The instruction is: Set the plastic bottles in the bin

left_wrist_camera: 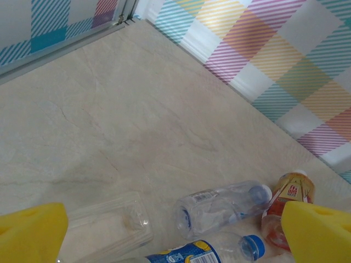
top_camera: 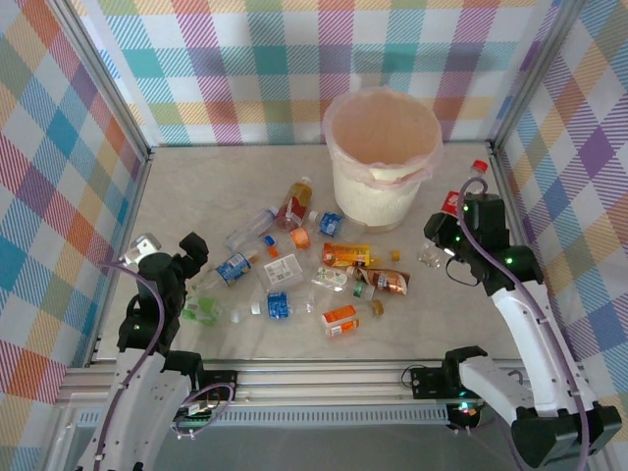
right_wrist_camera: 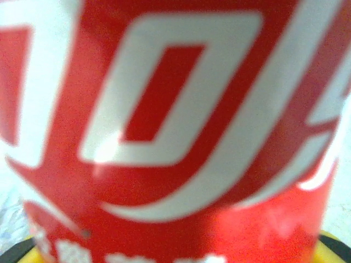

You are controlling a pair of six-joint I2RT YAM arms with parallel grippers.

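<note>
Right gripper (top_camera: 459,211) clamped on red bottle (right_wrist_camera: 175,131); slick label, could slip short of bin (top_camera: 368,201); left gripper (top_camera: 169,253) apart.

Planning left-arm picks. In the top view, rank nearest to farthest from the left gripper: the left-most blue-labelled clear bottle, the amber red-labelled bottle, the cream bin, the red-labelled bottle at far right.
1. left-most blue-labelled clear plastic bottle, just right of the left gripper.
2. amber plastic bottle with red label, farther back.
3. cream round plastic bin, back centre.
4. red-labelled plastic bottle, far right.
</note>
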